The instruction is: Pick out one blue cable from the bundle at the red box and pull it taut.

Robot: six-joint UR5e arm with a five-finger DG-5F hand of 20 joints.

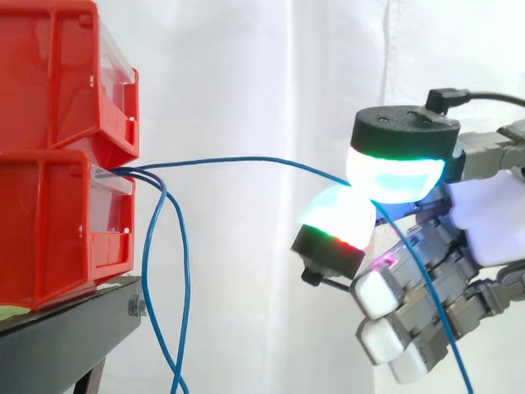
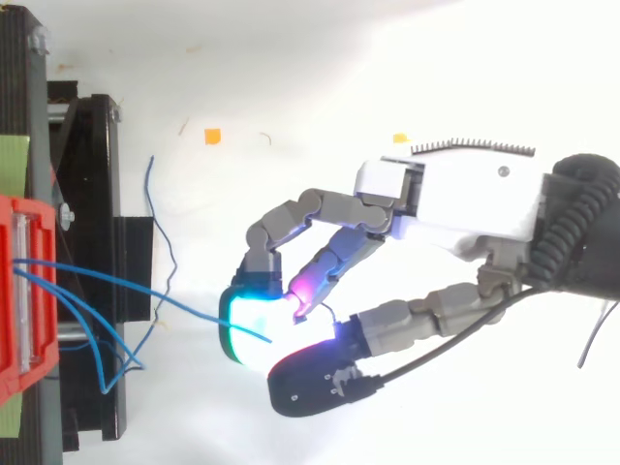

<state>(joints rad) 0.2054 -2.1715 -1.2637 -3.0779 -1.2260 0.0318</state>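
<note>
Two stacked red bins (image 1: 57, 164) stand at the left on a black stand (image 1: 66, 328). Several blue cables come out of the lower bin's front. One blue cable (image 1: 246, 160) runs in a shallow arch across to my hand (image 1: 484, 222). It is pinched there between two glowing fingertips (image 1: 394, 176), cyan-white with green and red edges. Its free end trails down past the palm. In the top view the same cable (image 2: 145, 288) reaches from the red bin (image 2: 24, 291) to the pinching fingertips (image 2: 254, 325) of the hand (image 2: 465, 199). The other fingers are curled underneath.
Two more blue cables (image 1: 182, 271) hang in loops from the lower bin down past the stand's edge, also seen as the loops (image 2: 97, 334) from above. A small orange marker (image 2: 212, 136) lies on the white floor. A white curtain forms the backdrop.
</note>
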